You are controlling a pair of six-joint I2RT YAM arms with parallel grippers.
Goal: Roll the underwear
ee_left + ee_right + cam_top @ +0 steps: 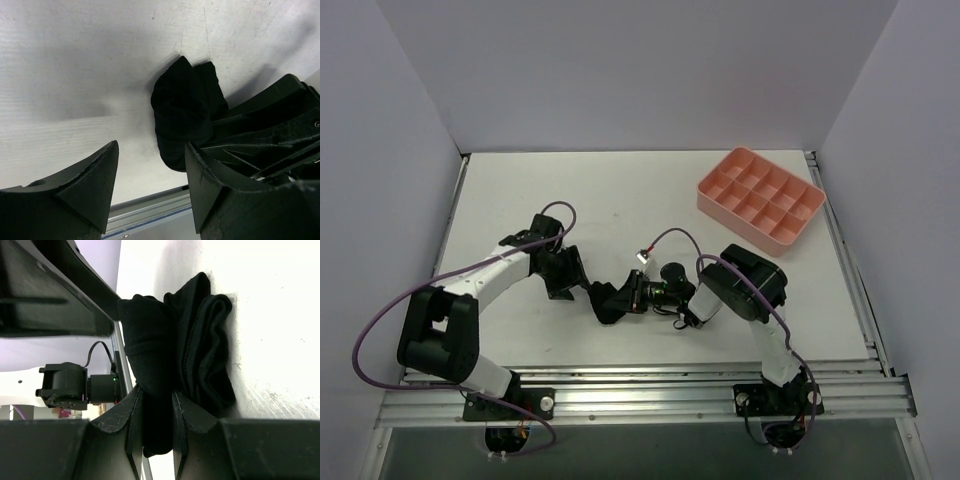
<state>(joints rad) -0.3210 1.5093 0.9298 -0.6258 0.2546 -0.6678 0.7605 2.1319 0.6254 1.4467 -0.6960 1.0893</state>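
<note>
The underwear (608,301) is a bunched black fabric bundle lying on the white table between the two arms. My right gripper (156,394) is shut on a fold of the underwear (200,350), with cloth squeezed between its fingers. In the top view the right gripper (636,292) reaches in from the right. My left gripper (151,150) stands open at the edge of the underwear (182,117), with some cloth and table in view between its fingers. From above, the left gripper (572,279) sits to the left of the bundle.
A pink compartment tray (761,195) stands at the back right of the table (620,195). The metal rail (650,380) of the near edge runs close in front of the bundle. White walls enclose the table on three sides.
</note>
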